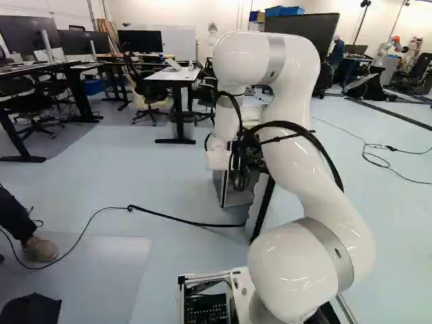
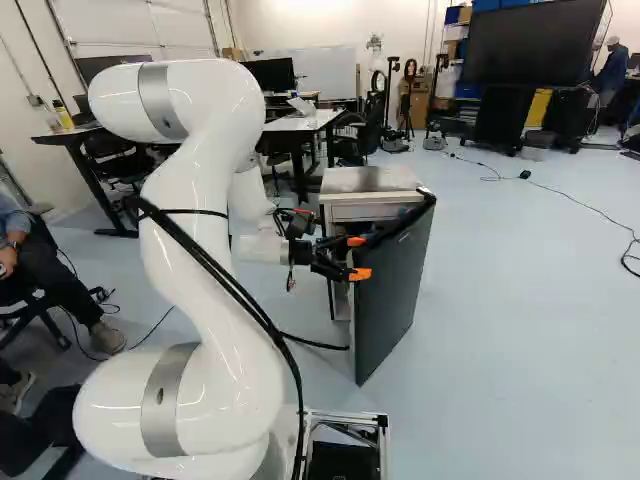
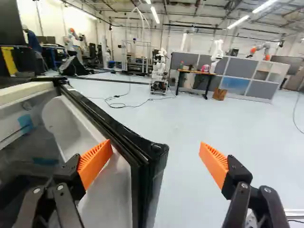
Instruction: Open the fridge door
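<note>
One fridge, ahead of the arm; door ajar. One gripper, fingers wide apart, gripping nothing, straddling the door's edge; one pad inside, presumably to push it wider.

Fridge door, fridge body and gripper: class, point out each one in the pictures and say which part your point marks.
Fridge door (image 2: 394, 290): right base view, on its dark outer face.
Fridge body (image 2: 368, 180): right base view, on its top.
Gripper (image 3: 156, 143): wrist view, midway between its fingertips.
</note>
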Tool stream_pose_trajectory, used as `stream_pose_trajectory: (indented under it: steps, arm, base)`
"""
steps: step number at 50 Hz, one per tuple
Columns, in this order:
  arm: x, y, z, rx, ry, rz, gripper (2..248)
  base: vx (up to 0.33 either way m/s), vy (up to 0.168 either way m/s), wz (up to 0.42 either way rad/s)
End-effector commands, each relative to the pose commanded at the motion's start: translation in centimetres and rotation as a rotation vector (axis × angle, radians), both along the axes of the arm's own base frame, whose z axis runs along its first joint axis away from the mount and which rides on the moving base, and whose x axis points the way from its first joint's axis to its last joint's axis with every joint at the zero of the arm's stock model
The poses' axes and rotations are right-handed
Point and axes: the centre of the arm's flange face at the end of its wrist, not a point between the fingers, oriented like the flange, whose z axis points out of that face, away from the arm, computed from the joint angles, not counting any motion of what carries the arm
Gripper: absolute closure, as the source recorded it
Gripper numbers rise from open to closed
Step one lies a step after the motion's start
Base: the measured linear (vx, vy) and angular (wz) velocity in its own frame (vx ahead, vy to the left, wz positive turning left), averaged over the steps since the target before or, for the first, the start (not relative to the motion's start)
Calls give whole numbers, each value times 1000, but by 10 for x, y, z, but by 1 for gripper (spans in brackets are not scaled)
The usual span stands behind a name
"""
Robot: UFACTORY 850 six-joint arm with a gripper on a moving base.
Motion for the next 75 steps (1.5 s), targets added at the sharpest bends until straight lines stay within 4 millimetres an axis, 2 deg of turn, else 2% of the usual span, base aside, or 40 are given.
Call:
stream_pose_trajectory:
  steps: [16,30,50,59,75]
  arm:
    - [9,-35,2,4,-26,-115,3]
    - [29,-68,15,10,-88,-190,3]
    - [53,-115,20,9,-150,-287,3]
    - [53,-135,20,14,-164,-344,3]
    - [40,-171,17,40,-186,-546,3]
  base:
    - [0,0,0]
    - [0,0,0]
    - [0,0,0]
    - [0,0,0]
    - [0,0,0]
